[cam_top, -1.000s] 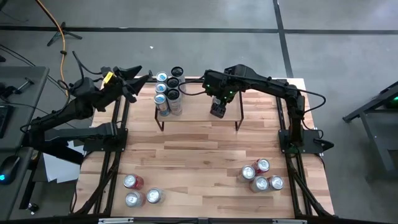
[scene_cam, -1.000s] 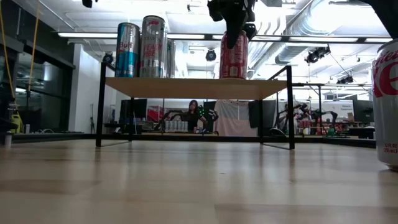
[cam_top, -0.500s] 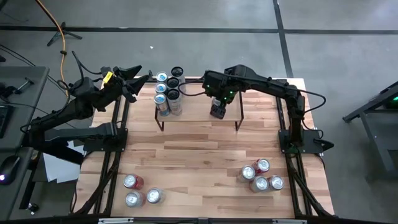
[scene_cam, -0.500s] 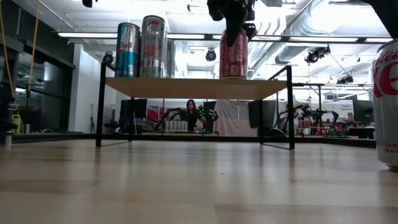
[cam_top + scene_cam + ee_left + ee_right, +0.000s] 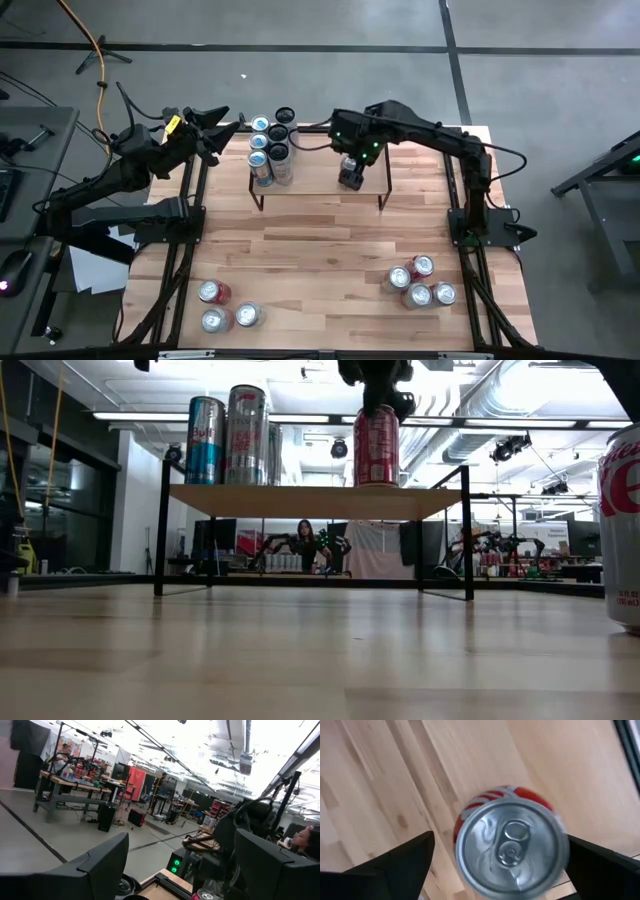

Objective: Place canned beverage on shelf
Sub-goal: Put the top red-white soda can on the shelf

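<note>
A red can (image 5: 376, 448) stands upright with its base on the light wood top of the shelf (image 5: 315, 500), right of the middle; it also shows in the high view (image 5: 350, 181). My right gripper (image 5: 377, 390) is open just above the can. In the right wrist view (image 5: 500, 840) its fingers stand on either side of the can's silver top (image 5: 512, 847). Several tall cans (image 5: 270, 152) stand at the shelf's left end. My left gripper (image 5: 235, 128) waits open and empty past the table's far left corner, and it also shows in the left wrist view (image 5: 182, 865).
Three cans (image 5: 228, 306) stand near the table's front left, and several more cans (image 5: 420, 281) at the front right. One of these cans (image 5: 625, 525) looms at the low view's right edge. Bare tabletop (image 5: 320, 260) lies between the shelf and these groups.
My right gripper has gone up a little, its fingertips still at the red can's top. The can has stayed upright on the shelf.
</note>
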Robot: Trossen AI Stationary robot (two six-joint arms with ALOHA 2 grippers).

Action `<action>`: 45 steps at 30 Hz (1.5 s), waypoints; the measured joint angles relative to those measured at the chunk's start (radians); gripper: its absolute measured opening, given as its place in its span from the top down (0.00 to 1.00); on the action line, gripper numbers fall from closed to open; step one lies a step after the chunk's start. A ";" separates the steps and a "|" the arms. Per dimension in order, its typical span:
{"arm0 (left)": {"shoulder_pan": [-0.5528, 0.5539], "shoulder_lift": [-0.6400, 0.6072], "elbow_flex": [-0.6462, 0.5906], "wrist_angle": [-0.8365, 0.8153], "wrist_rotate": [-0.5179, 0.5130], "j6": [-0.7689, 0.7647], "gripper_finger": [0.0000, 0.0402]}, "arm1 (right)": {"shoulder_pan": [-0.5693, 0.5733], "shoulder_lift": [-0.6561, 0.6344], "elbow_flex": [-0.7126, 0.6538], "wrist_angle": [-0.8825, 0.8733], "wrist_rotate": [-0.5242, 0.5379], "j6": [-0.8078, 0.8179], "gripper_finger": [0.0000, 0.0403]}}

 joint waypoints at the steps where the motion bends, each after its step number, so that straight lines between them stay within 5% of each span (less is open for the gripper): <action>1: 0.000 0.000 0.000 0.000 0.000 0.000 0.24 | -0.003 -0.001 0.016 -0.002 -0.002 0.007 0.02; 8: 0.000 0.000 0.000 0.001 0.000 0.025 0.24 | -0.030 -0.004 0.168 -0.007 -0.001 0.079 0.02; 18: -0.001 0.000 0.000 0.002 0.055 0.025 0.24 | -0.037 -0.064 0.127 0.008 0.072 0.436 0.02; 31: 0.000 0.000 0.000 -0.001 0.078 0.025 0.24 | 0.160 -0.034 0.124 -0.009 0.461 1.118 0.02; 45: 0.000 0.000 0.000 -0.002 0.090 0.008 0.24 | 0.195 0.080 0.123 -0.013 0.510 1.208 0.02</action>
